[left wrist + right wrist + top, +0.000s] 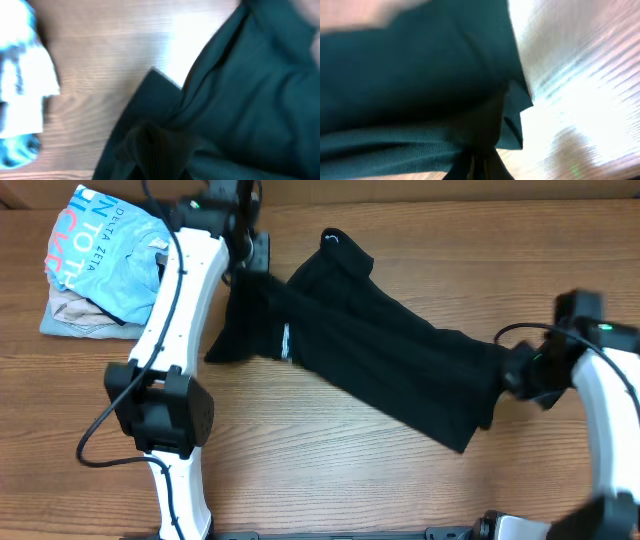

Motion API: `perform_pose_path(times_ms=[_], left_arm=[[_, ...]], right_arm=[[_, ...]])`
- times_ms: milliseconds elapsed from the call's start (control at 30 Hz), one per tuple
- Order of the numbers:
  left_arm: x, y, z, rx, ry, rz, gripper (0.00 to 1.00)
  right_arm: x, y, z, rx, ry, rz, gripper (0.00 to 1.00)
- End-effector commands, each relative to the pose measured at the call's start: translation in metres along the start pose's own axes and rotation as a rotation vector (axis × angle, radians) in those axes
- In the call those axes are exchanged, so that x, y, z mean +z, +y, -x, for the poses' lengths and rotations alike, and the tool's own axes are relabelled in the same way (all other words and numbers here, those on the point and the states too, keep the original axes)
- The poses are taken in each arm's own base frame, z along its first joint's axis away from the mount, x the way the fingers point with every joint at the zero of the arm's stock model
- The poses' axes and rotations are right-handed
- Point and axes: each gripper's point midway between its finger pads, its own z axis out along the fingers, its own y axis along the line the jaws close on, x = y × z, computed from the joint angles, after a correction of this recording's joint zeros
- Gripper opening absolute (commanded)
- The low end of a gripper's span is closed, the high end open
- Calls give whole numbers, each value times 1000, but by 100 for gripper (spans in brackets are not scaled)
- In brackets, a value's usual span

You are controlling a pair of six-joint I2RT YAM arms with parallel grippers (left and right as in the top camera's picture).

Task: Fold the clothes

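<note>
At the near edge, the wooden table (330, 480) is bare between the two arms. The white left arm (165, 340) rises from the near left and reaches away across the table. The right arm (610, 410) comes in from the near right.

The black garment (380, 360) lies in the middle of the table. It stretches as a long slanted band from the right gripper (508, 372) up and left to the left gripper (245, 265). The right gripper is clamped on the garment's right end: in the right wrist view the cloth is drawn into a tight pinch at the bottom edge. In the left wrist view the cloth bunches up toward the camera. The left gripper is closed on the cloth.

A tiny white mark (331, 238) shows on the garment's far end.

In the far left corner, apart from the garment, a light blue T-shirt (105, 250) sits on folded beige clothes (75, 315).
</note>
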Motion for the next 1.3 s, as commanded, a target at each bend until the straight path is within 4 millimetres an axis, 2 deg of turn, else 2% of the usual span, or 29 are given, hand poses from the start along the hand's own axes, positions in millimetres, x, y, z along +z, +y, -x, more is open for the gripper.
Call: perform_pose_path(times_ms=[0, 133, 300, 433, 567, 667, 733, 833, 933, 1133, 1267], left_arm=[[-85, 8, 41, 9, -208, 4, 4], [-134, 10, 50, 52, -299, 5, 4], [-212, 34, 54, 16, -466, 108, 4], [-289, 51, 43, -21, -625, 163, 4], [-362, 67, 18, -64, -780, 201, 4], [-401, 72, 4, -63, -870, 208, 4], [-415, 72, 2, -46, -910, 214, 4], [-410, 72, 7, -40, -905, 218, 4], [-391, 70, 19, -33, -867, 224, 4], [-334, 68, 64, -22, -807, 252, 4], [-292, 70, 103, -35, -810, 264, 4]], right_arm=[[-83, 18, 15, -80, -236, 90, 4], [-137, 18, 11, -112, -336, 97, 4], [-201, 21, 0, -144, -440, 132, 4], [-257, 22, -14, -170, -557, 180, 4], [-311, 23, -26, -203, -725, 255, 4], [-332, 20, -28, -196, -803, 261, 4], [-336, 23, -23, -208, -823, 265, 4], [-328, 31, -8, -230, -803, 242, 4], [-314, 41, 13, -255, -763, 212, 4], [-281, 69, 70, -284, -714, 173, 4], [-265, 103, 112, -351, -734, 225, 4]])
